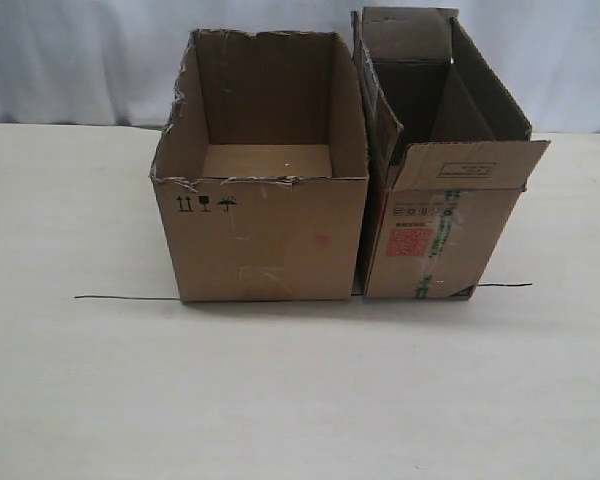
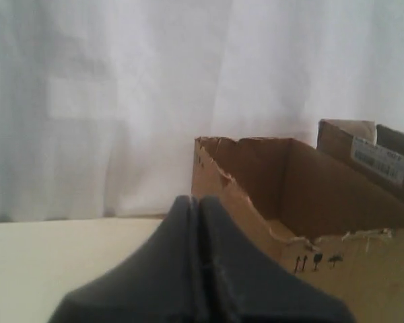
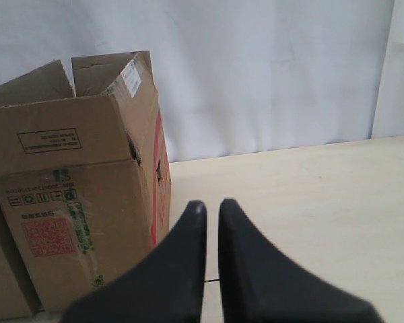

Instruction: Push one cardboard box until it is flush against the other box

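Basically empty cardboard box point(image 1: 263, 235), light and stiff, nearly touching other box point(image 1: 435, 240); push low on its outer wall. Left claw point(image 2: 199, 208) clenched, right claw point(image 3: 212, 210) barely parted, holding nothing.

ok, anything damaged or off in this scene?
Wide box: top rim ragged and torn, no flaps, worst along the front and left edges. Taller box: near flap folded outward over its front; green-marked tape looks wrinkled. A thin gap still shows between them low down. Nothing spilled.
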`<state>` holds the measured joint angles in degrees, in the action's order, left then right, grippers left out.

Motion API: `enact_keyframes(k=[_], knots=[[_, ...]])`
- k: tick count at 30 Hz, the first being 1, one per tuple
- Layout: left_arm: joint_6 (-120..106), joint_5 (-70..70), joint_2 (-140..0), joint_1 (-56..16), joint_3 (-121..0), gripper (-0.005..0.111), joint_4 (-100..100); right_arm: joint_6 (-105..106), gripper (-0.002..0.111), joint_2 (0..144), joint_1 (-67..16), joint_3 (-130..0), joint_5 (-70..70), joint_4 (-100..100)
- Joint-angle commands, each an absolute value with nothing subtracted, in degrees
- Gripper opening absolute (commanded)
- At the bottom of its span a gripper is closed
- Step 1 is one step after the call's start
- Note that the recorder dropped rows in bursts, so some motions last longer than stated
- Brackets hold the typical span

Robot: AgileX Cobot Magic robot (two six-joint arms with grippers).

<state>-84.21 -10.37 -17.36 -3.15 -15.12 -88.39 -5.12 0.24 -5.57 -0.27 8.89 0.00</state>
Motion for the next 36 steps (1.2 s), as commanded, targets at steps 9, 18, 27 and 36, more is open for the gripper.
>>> enact_keyframes(k=[9, 18, 27, 36], knots=[[-84.4, -2.5, 0.0, -3.4, 0.0, 0.000, -87.6, -5.1, 0.005, 0.0, -5.5, 0.0, 9.1, 0.0], [-84.0, -0.4, 0.0, -3.4, 0.0, 0.000, -87.6, -5.3, 0.005, 0.0, -5.5, 0.0, 9.1, 0.0], [-2.7, -5.6, 0.0, -3.3, 0.0, 0.000, -9.1, -5.3, 0.005, 0.0, -5.5, 0.0, 9.1, 0.0], [5.4, -5.3, 0.0, -3.3, 0.0, 0.000, 1.3, -5.3, 0.005, 0.0, -5.5, 0.0, 9.1, 0.0]])
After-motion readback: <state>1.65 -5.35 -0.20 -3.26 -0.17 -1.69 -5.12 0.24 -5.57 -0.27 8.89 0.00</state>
